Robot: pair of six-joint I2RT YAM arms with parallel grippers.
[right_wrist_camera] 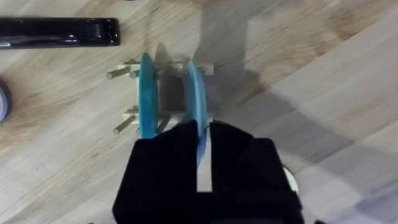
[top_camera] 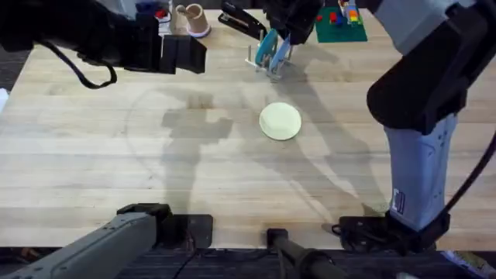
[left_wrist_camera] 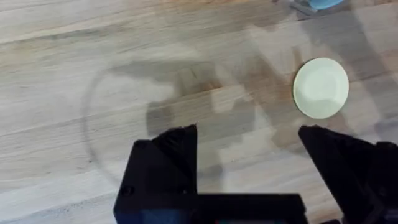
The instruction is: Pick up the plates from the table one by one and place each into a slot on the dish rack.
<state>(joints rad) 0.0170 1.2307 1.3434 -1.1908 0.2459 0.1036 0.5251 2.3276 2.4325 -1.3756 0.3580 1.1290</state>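
A pale cream-yellow plate (top_camera: 280, 122) lies flat mid-table, also seen in the left wrist view (left_wrist_camera: 321, 87). The small wooden dish rack (top_camera: 269, 68) stands at the back centre. In the right wrist view, a teal plate (right_wrist_camera: 147, 93) stands upright in one slot of the rack (right_wrist_camera: 127, 114). A light blue plate (right_wrist_camera: 194, 93) stands in a slot beside it, and my right gripper (right_wrist_camera: 200, 134) is opening around that plate's edge from above (top_camera: 273, 43). My left gripper (top_camera: 186, 54) hovers open at the back left, its fingers (left_wrist_camera: 171, 155) wide apart over bare table (top_camera: 93, 147).
A black stapler (top_camera: 240, 21) lies just behind the rack, also in the right wrist view (right_wrist_camera: 59, 32). A green baseplate with bricks (top_camera: 339, 23) sits at the back right, and cups (top_camera: 190, 19) at the back left. The right arm's column (top_camera: 418, 170) stands at the front right.
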